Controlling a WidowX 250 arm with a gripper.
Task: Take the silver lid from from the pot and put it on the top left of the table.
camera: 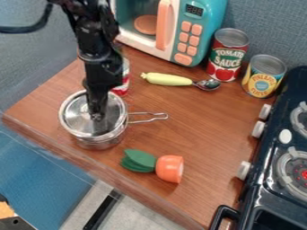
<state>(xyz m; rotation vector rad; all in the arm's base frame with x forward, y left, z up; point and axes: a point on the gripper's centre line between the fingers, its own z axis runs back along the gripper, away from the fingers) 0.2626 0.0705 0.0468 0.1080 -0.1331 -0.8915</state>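
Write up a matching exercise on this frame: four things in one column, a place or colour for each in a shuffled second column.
1. silver lid
2. spoon
3. toy microwave
4. toy vegetable

A. teal and white, with orange parts
B. orange and green
C. on top of the pot
D. pale yellow and silver

Right pairs: 1-C, 2-D, 3-A, 4-B

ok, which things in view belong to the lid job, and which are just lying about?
Job:
- silver lid
- pot
- hand, at the lid
- table

Lying about:
- toy microwave
- red-labelled can
- yellow-labelled can
- half-hidden can
- yellow-handled spoon
- orange-and-green toy
- stove
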